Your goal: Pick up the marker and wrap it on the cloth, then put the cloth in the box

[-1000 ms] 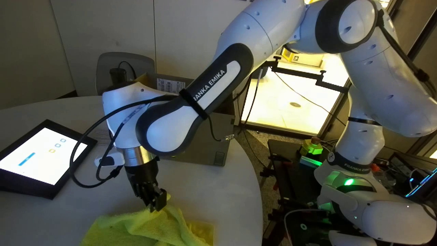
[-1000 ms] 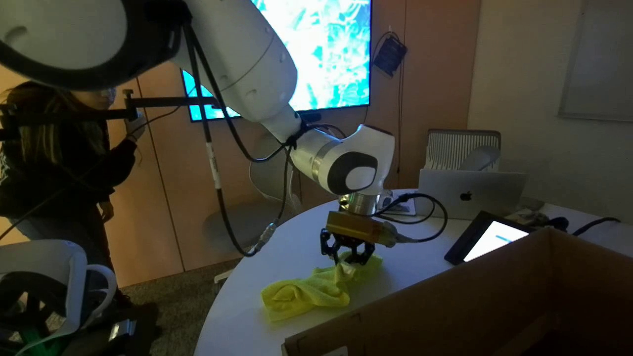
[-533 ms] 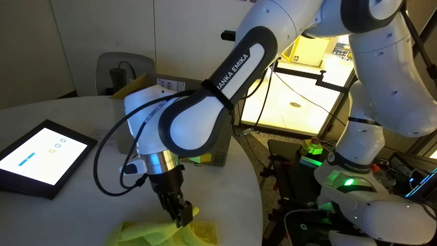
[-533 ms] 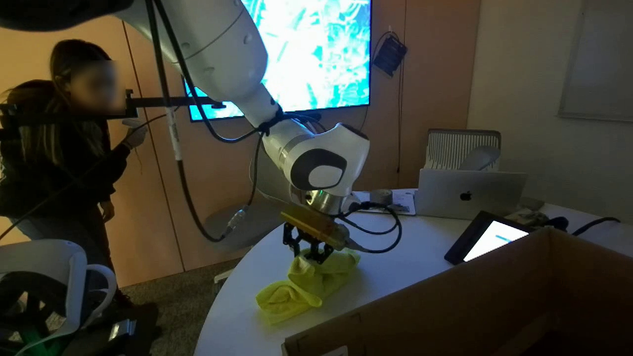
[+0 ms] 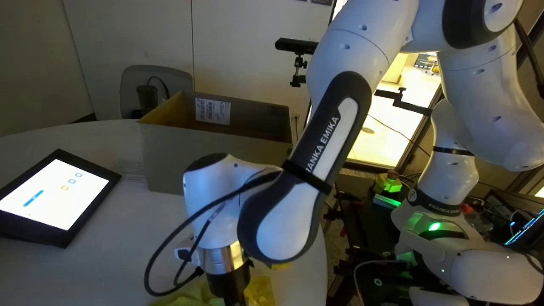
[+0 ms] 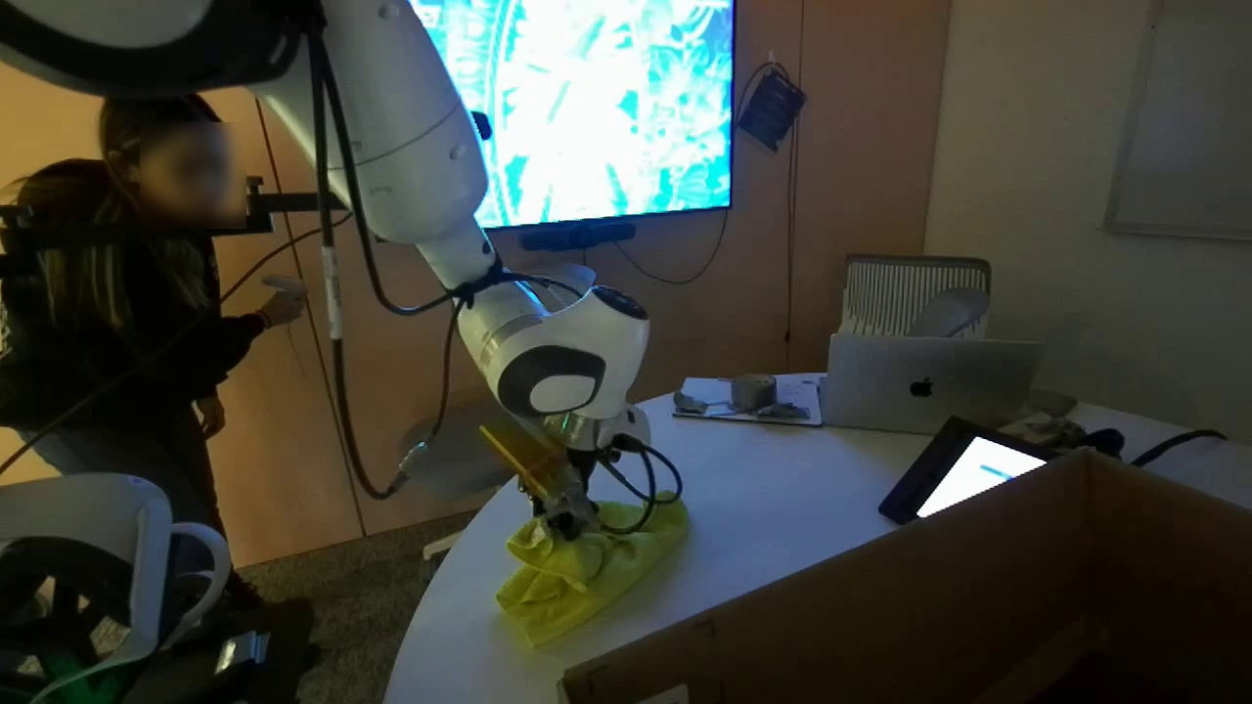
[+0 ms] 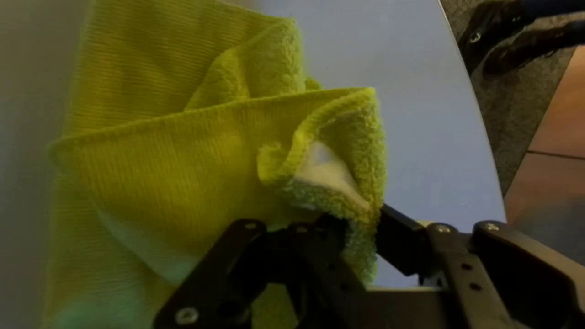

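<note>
Apparently I'm partway through, my hand [image 7: 363, 235] closed on a fold of the cloth [image 7: 183, 160] atop the worktop [image 6: 763, 513], the marker out of sight so its wrapping unconfirmed, and the box [image 5: 187, 146] yet to receive the cloth.

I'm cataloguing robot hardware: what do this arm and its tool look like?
The arm has rounded white shells, black-bordered panels and FRANKA EMIKA lettering. It carries looping black cables, a black strap and a metal wrist ring. The tool is black, with angular linkages, small screws and a yellowish block.
</note>
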